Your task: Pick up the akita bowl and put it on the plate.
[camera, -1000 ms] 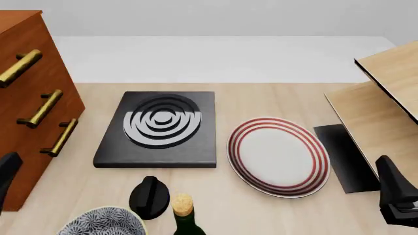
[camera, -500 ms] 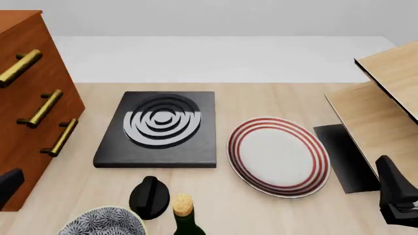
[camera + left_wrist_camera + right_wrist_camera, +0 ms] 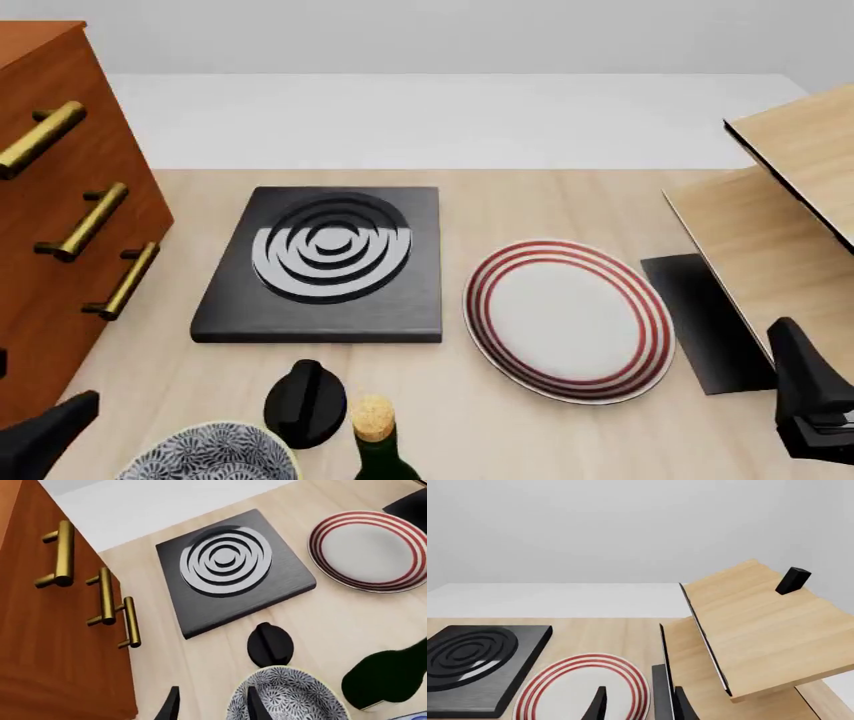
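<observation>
Patterned akita bowl (image 3: 287, 697) sits just beside left gripper (image 3: 212, 705), jaws apart, empty.

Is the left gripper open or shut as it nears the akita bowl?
Open: the left gripper shows two fingers parted and holding nothing, right beside the akita bowl.

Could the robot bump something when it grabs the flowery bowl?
Maybe. The black-and-white floral akita bowl sits close to a dark green corked bottle and a black round knob, so the open left gripper, coming in at the bowl's rim, might knock the bottle over. The bowl is also round and deep, so a rim pinch might slip. Carrying it to the white red-ringed plate means passing over or around that bottle.
</observation>
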`<state>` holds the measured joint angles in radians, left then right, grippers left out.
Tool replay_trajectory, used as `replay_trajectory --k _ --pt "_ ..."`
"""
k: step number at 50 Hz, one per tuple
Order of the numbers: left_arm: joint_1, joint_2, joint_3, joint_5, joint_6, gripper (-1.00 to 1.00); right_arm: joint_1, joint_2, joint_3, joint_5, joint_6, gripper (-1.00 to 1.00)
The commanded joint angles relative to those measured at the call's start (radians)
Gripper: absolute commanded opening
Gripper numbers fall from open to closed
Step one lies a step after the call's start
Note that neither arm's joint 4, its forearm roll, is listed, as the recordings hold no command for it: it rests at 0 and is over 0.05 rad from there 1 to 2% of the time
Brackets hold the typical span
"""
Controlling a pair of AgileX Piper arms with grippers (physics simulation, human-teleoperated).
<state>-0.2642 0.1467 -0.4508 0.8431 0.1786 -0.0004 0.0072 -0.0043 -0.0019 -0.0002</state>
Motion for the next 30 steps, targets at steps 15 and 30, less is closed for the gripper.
replay_trajectory --k 15,30 --pt "-0.012 -0.07 0.048 0.146 0.031 1.0 0.0 0.0 0.0 0.0 0.0 1.0" --pt "-0.025 -0.091 0.11 0.158 0.004 1.0 0.0 0.0 0.0 0.0 0.0 1.0"
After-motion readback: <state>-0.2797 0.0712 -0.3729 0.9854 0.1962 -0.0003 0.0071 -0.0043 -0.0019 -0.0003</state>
